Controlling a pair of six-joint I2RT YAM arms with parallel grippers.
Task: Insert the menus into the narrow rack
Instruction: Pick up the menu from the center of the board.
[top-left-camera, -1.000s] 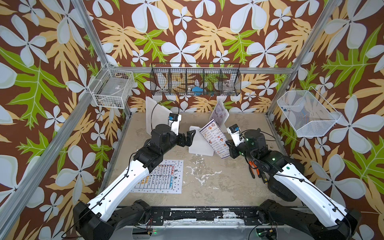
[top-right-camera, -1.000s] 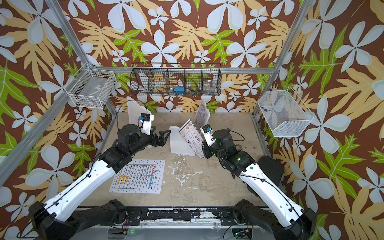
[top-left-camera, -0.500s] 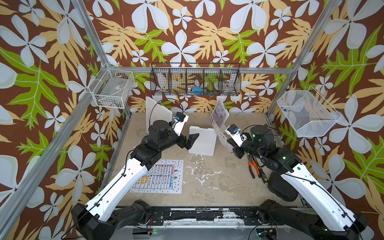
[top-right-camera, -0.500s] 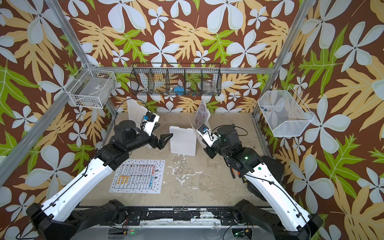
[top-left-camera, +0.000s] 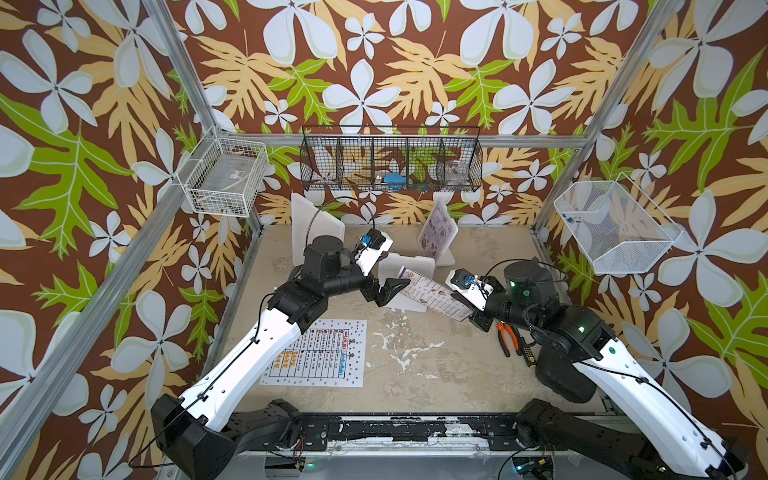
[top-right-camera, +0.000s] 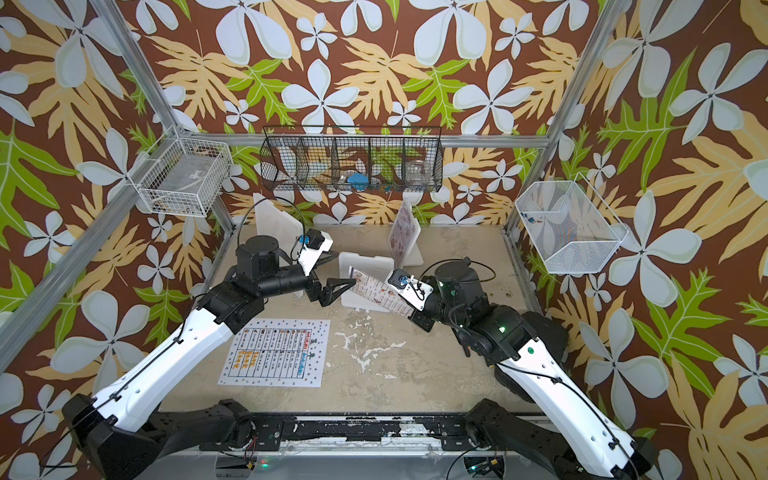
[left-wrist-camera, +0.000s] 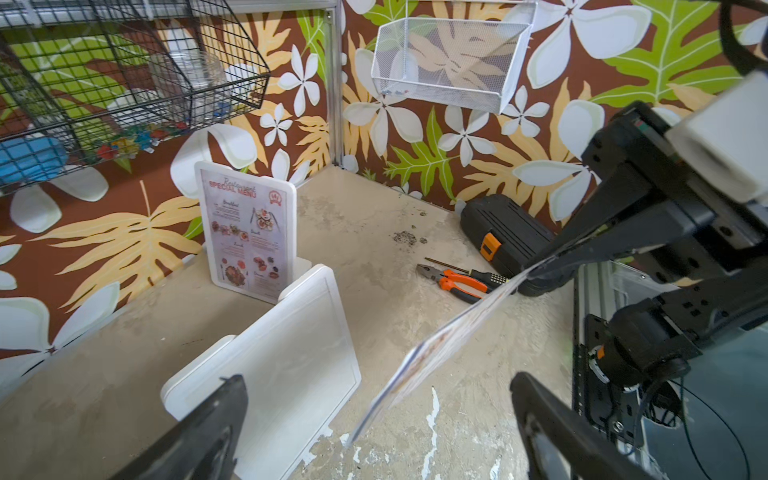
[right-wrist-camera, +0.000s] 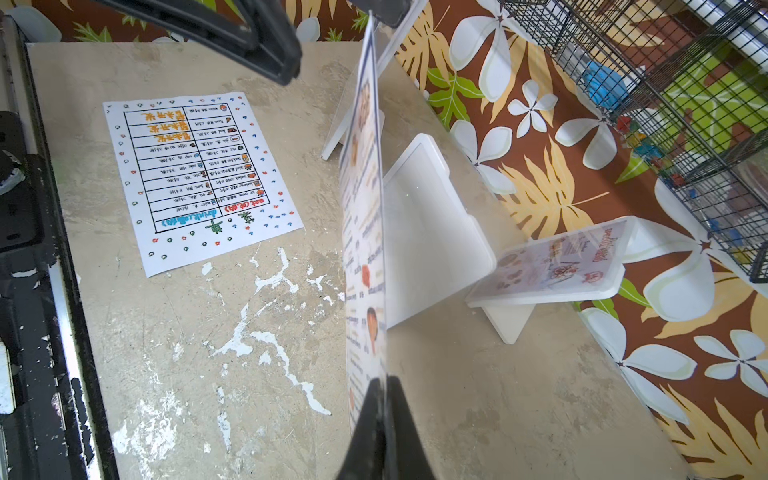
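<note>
Right wrist view: right fingers (right-wrist-camera: 405, 449) clamp the dark-bordered menu (right-wrist-camera: 363, 249), now swung across the empty rack (right-wrist-camera: 432, 232) toward the left fingers (left-wrist-camera: 199, 432), which stand wide apart. Insertion is not yet begun; a two-handed regrip looks likely.

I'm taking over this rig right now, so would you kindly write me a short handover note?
Right gripper: shut on the dark-bordered printed menu, held in the air by the empty white plastic stand.
Left gripper: open, empty, at that menu's free end.
Done: pinkish special menu sits in the rear white stand.
Left: slot the held menu; the large white dotted-border menu lies flat on the beige tabletop.
</note>
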